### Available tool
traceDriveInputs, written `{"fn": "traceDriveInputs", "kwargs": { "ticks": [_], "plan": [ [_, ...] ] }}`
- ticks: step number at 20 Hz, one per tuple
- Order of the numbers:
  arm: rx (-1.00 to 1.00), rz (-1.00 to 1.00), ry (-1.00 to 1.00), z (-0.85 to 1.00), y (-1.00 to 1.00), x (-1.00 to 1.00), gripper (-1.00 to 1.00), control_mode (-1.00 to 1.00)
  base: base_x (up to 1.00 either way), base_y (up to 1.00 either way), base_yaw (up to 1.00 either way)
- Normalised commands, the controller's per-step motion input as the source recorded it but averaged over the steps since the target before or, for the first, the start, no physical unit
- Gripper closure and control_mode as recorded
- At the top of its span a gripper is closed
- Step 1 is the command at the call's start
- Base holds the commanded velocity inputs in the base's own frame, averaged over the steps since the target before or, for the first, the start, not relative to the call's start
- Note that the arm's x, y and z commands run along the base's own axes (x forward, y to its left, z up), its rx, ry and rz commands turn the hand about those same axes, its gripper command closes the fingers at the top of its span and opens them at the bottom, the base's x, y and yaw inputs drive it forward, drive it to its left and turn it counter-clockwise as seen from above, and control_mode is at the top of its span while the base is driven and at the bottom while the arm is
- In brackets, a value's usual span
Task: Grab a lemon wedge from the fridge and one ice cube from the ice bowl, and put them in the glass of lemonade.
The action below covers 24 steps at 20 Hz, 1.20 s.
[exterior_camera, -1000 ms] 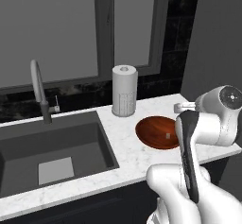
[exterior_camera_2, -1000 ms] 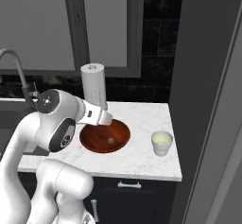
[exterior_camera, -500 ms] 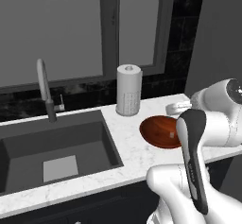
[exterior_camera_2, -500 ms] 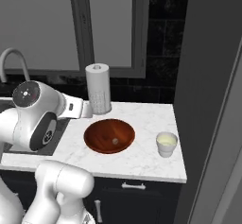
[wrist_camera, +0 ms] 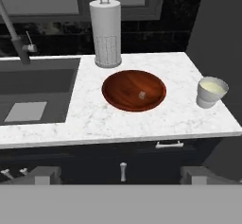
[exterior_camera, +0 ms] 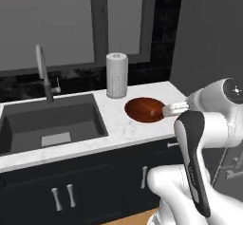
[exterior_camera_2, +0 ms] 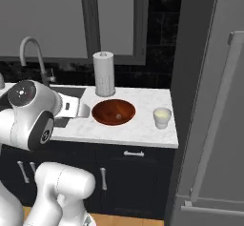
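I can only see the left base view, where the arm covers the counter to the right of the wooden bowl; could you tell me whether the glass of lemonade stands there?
Observer: Yes, the glass of lemonade stands on the counter beside the ice bowl, apart from it, on the fridge side.
Operator: Thank you. Is there ice in the bowl?
Observer: One ice cube lies near the bowl's middle.
Operator: And is the fridge shut?
Observer: In the right base view the fridge door looks closed.

Ice cube (wrist_camera: pixel 141 95) in ice bowl (wrist_camera: pixel 124 100); glass of lemonade (wrist_camera: pixel 211 92) beside.
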Motion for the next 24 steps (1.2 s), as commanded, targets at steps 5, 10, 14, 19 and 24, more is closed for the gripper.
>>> {"fn": "traceDriveInputs", "kwargs": {
  "ticks": [5, 10, 14, 19, 24],
  "plan": [
    [0.00, 0.00, 0.00, 0.00, 0.00, 0.00, -1.00, 1.00, -0.72, -1.00, 0.00],
    [0.00, 0.00, 0.00, 0.00, 0.00, 0.00, -1.00, 1.00, -0.50, -1.00, 0.00],
    [0.00, 0.00, 0.00, 0.00, 0.00, 0.00, -1.00, 1.00, -0.36, -0.88, 0.00],
    [0.00, 0.00, 0.00, 0.00, 0.00, 0.00, -1.00, 1.00, -0.19, -0.54, 0.00],
    [0.00, 0.00, 0.00, 0.00, 0.00, 0.00, -1.00, 1.00, -0.25, -0.05, 0.00]
  ]
}}
